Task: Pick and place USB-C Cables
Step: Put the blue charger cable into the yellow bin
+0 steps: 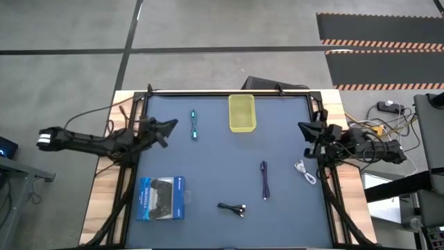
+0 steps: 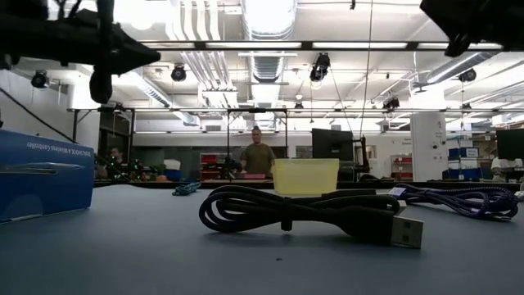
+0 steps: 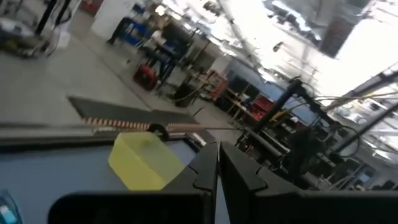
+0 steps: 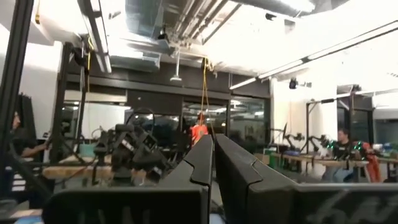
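1. Workshop hall behind the table: bright ceiling lights, ducting, benches. A person (image 2: 257,157) stands far back in the low view; more seated people show at the edges of the right wrist view.
2. Work surface is a dark blue-grey table mat (image 1: 208,167) framed by wooden edges.
3. Teal cable (image 1: 194,124) lies at the far left of the mat, just beside the left gripper (image 1: 171,125), not touching it.
4. Yellow bin (image 1: 242,112) sits at the far middle edge, to the right of the teal cable.
5. Purple cable (image 1: 264,179) lies stretched out right of centre; white cable (image 1: 305,171) is coiled near the right edge, a little nearer than the right gripper (image 1: 302,128).
6. Black cable (image 1: 233,207) is coiled at the near middle; in the low view it fills the foreground, its plug pointing right.
7. Blue retail box (image 1: 161,198) lies flat at the near left corner.
8. Left arm reaches in from the left edge, held above the mat; its fingers (image 3: 239,171) are pressed together, holding nothing.
9. Right arm sits folded at the right edge, above the mat; its fingers (image 4: 239,163) are likewise closed and empty.
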### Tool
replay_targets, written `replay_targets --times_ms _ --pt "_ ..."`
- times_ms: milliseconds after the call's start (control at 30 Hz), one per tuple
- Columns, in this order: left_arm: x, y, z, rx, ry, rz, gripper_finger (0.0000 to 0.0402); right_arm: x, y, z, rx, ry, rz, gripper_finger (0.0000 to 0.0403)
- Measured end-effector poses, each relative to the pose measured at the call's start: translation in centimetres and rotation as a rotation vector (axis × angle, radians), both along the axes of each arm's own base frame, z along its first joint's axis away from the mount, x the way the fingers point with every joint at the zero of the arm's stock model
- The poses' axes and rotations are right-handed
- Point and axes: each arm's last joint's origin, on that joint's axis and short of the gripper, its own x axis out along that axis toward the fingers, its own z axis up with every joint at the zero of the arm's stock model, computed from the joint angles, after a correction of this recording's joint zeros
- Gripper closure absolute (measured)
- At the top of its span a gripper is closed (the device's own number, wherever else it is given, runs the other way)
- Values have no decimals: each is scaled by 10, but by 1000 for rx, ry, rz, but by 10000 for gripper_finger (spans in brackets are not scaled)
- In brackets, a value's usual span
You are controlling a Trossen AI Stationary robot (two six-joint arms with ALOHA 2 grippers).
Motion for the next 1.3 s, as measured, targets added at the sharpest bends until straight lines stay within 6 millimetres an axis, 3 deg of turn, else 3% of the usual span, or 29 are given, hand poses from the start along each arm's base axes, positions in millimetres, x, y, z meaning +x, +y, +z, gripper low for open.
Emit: replay_targets --times_ms 300,733,1000,1300 --pt "53 -1 7 -142 66 42 400 -2 0 10 6 50 -6 394" --pt "116 0 -5 -328 223 120 401 -7 0 22 45 159 8 394" --pt "134 6 4 -399 395 171 402 -8 0 21 79 200 20 394" --pt "138 22 13 -512 643 297 402 -6 0 14 136 265 36 394"
